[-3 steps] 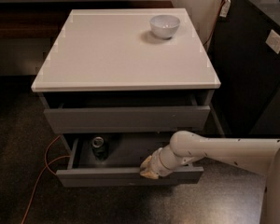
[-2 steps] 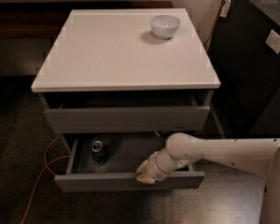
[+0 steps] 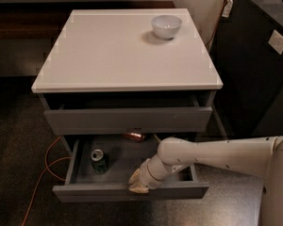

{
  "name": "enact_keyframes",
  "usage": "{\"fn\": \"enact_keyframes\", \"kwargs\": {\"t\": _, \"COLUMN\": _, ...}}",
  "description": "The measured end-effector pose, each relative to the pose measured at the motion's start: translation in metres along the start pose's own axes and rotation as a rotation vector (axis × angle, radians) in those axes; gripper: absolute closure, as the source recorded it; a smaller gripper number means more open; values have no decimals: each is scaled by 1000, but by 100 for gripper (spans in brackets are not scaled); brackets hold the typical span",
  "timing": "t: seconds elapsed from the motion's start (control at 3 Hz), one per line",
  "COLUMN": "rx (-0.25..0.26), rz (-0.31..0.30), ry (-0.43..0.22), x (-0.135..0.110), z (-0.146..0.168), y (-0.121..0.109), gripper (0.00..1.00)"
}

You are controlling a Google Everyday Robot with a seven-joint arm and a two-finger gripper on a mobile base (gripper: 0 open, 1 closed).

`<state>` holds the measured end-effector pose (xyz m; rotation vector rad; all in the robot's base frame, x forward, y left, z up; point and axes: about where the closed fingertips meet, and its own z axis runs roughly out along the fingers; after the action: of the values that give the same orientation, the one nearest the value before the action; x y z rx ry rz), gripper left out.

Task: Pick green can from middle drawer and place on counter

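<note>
An orange cable (image 3: 41,175) is trailing over the floor far left of the gripper (image 3: 138,182). The green can (image 3: 98,160) is standing upright in the middle drawer (image 3: 85,193), to the left of the gripper and a little behind it, clear of the drawer walls. The gripper is resting on the top edge of the drawer's front panel; whether it is apart or clamped there, I cannot tell. Over the last second it has been sliding left and toward the camera, and the drawer front has been coming out with it, so the can is now lying more exposed for a reach from above. Just behind the gripper a reddish-copper can (image 3: 133,136) is lying under the overhanging upper drawer (image 3: 127,119), which is limiting headroom at the back. The counter (image 3: 108,55), high above the gripper, is offering wide open room left of the white bowl (image 3: 166,26). A black cabinet (image 3: 254,69) is crowding the arm's right side.
</note>
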<state>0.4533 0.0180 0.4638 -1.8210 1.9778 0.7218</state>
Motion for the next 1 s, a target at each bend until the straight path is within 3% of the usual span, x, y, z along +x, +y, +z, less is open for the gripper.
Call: {"fn": "enact_keyframes", "kwargs": {"t": 1.0, "rx": -66, "rz": -44, "ry": 1, "x": -26, "z": 14, "y": 31, "gripper": 98}}
